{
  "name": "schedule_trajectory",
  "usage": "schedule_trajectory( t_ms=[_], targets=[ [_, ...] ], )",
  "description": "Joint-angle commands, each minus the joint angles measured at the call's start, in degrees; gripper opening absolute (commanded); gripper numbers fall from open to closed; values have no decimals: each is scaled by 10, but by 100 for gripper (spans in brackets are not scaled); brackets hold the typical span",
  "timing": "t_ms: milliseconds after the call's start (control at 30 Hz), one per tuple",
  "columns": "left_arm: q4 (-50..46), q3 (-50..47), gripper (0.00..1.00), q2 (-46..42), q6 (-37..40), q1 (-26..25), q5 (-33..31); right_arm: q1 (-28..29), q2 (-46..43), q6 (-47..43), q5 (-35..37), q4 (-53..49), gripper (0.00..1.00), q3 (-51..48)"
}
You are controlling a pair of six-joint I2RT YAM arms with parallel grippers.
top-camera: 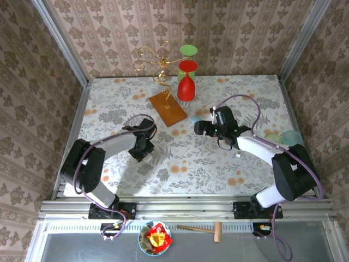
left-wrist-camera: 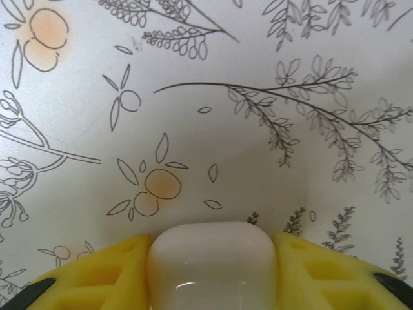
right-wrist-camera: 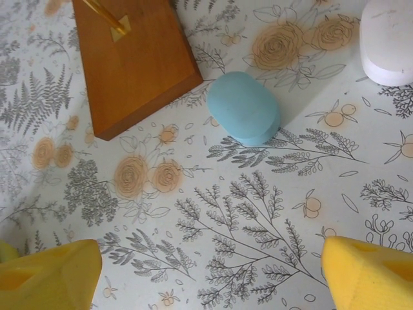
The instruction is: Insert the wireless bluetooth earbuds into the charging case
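Yellow fingers (left-wrist-camera: 97,278) clasp a glossy, pebble-round white case (left-wrist-camera: 210,265)

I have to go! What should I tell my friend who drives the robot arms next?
Left gripper: shut on the white case, fingers against both its sides.
Right gripper: open, holding nothing; the blue case lies shut ahead of it, near the wooden board.
Done: white case gripped.
Left: open the cases and put the earbuds in.
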Motion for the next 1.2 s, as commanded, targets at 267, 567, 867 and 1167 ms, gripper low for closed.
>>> schedule_trajectory(
  t_ms=[267, 567, 867, 1167],
  targets=[
    [111, 3, 42, -87, 9, 2, 31, 106, -15, -49, -53, 131, 89, -35],
    [245, -26, 41, -105, -56, -14, 67, 197, 90, 30, -32, 274, 88, -17],
    [244, -30, 41, -129, -47, -16, 74, 203, 181, 72, -67, 341, 66, 32],
    [259, -50, 40, -136, -47, -20, 83, 197, 217, 66, -120, 347, 37, 73]
  ],
)
